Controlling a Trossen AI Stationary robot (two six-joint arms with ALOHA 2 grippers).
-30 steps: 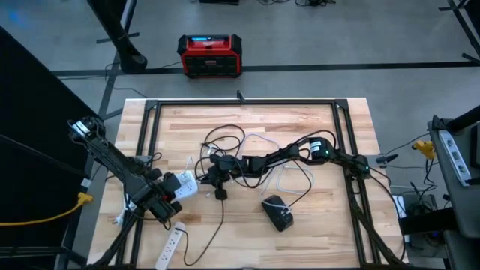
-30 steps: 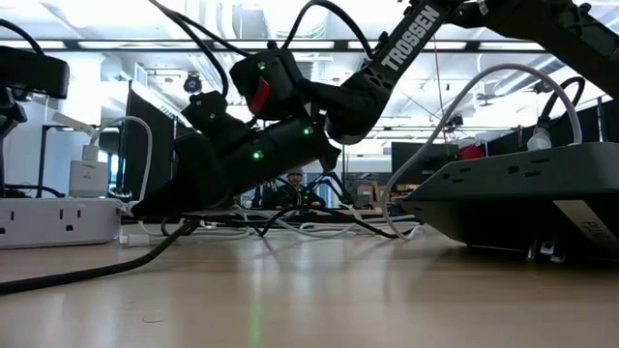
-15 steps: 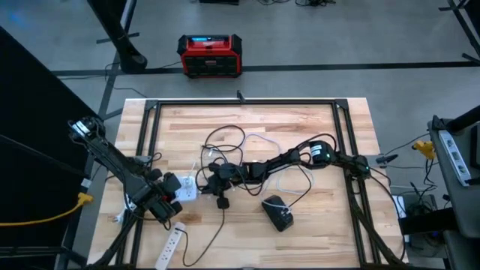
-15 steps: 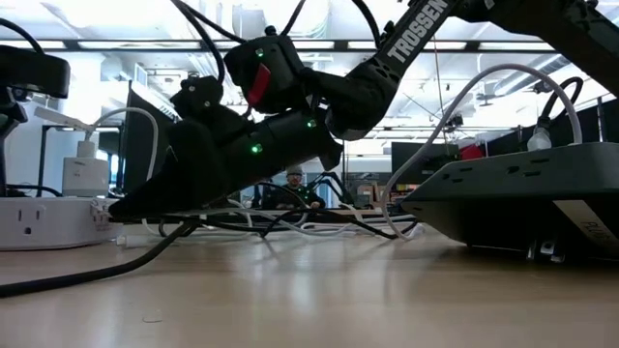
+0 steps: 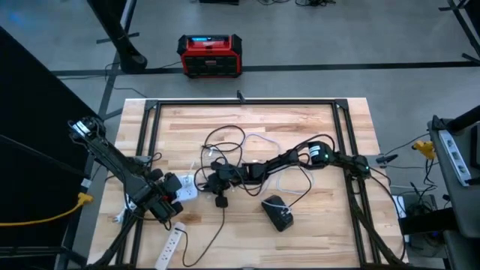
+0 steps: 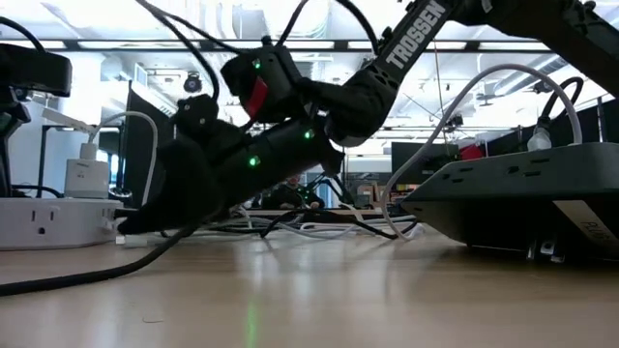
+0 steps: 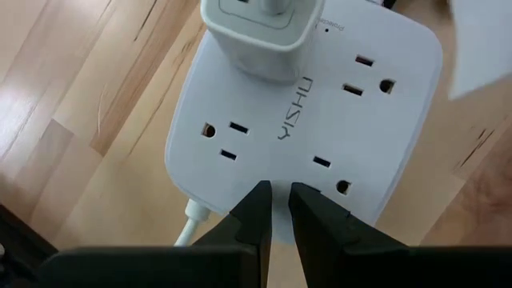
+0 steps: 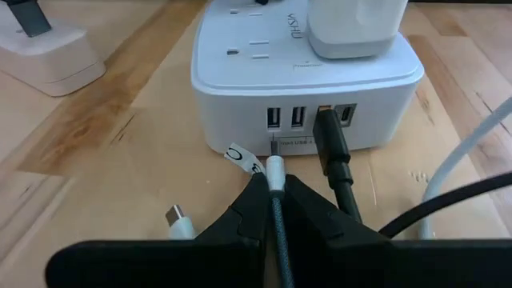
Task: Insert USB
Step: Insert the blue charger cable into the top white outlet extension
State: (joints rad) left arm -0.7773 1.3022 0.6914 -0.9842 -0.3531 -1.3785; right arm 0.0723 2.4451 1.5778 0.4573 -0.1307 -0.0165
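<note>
Right wrist view: I'm seeing my right gripper [image 8: 273, 192] pinching the USB cable [image 8: 276, 180] at center frame, its long axis pointing straight up at the power strip [image 8: 240, 88], plug just short of its ports. Left gripper [image 7: 274, 210] is pressing closed against the strip, holding nothing.

Smooth white plastic power strip [image 8: 308, 88] on pale wood-grain table [image 8: 112, 136].
</note>
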